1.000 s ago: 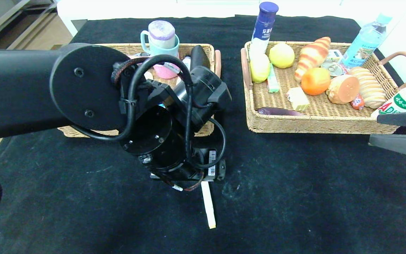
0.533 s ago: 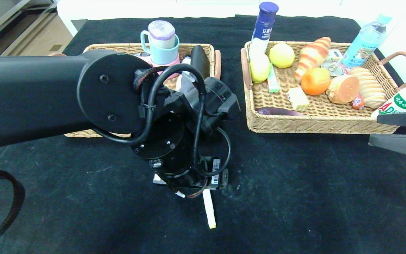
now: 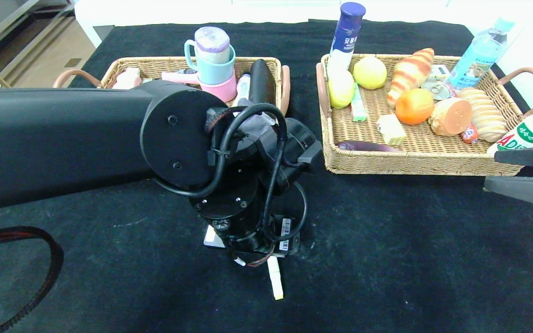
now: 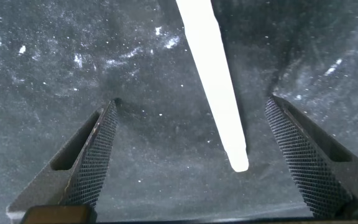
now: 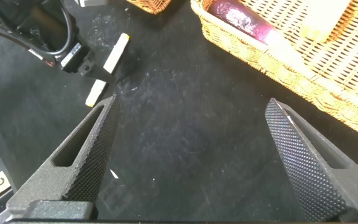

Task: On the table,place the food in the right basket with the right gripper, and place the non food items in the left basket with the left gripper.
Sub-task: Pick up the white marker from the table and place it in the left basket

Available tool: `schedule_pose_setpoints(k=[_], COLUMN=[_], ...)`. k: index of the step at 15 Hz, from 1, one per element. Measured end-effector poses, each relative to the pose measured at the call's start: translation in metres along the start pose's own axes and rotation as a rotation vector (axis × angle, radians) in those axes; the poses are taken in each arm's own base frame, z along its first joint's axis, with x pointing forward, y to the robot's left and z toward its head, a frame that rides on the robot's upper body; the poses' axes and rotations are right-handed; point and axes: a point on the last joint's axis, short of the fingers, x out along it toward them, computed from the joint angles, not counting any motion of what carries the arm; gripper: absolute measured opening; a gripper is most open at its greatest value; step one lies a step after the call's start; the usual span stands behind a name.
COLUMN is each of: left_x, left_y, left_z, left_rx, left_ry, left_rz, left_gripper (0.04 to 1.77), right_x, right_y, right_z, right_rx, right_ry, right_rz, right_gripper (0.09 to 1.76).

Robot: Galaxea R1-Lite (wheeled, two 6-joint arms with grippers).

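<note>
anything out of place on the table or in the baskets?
One item is outside the baskets: a white stick lies loose on the black table, with the open left pincer straddling it. In the right basket, the bottles lean at its far rim and right side rather than lying inside. Nothing looks spilled or damaged.

Black cloth-covered table (image 3: 410, 259). Two tan woven wicker baskets, left (image 3: 155, 67) and right (image 3: 414, 162), with brown handles. Pale cream-white slender stick (image 3: 275, 282). Striped orange-and-cream croissant (image 3: 410, 71). Yellow lemon (image 3: 370, 72). Teal mug (image 3: 211, 69) on pink cup (image 3: 224, 90). Blue-capped white bottle (image 3: 347, 34).
</note>
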Motion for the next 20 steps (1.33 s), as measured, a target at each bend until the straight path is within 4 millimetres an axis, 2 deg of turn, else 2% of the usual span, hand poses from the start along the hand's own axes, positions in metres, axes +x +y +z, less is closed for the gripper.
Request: schedule_pose_setpoints(k=[9, 10, 12, 16, 17, 20], left_x=[0.0052, 0.0055, 0.0056, 0.0059, 0.006, 0.0057], left_y=[-0.0032, -0.0033, -0.0034, -0.0033, -0.0032, -0.003], left_z=[-0.0008, -0.0008, -0.0008, -0.0011, -0.0012, -0.0013], left_rx=[0.01, 0.01, 0.011, 0.009, 0.009, 0.003], left_ry=[0.007, 0.008, 0.008, 0.009, 0.009, 0.01], left_rz=[0.014, 0.015, 0.015, 0.016, 0.016, 0.016], left_gripper=[1.71, 1.49, 1.18, 0.73, 0.21, 0.25], right_x=[0.0005, 0.0005, 0.0005, 0.0005, 0.0005, 0.0005], right_y=[0.0004, 0.0004, 0.0004, 0.0004, 0.0004, 0.0005], right_z=[-0.0004, -0.0004, -0.0004, -0.0004, -0.0004, -0.0005], right_rx=[0.0, 0.0, 0.0, 0.0, 0.0, 0.0], right_ry=[0.001, 0.002, 0.001, 0.002, 0.002, 0.002], right_rz=[0.004, 0.003, 0.004, 0.004, 0.004, 0.004], right_gripper=[1.71, 1.71, 1.71, 1.71, 1.71, 1.71])
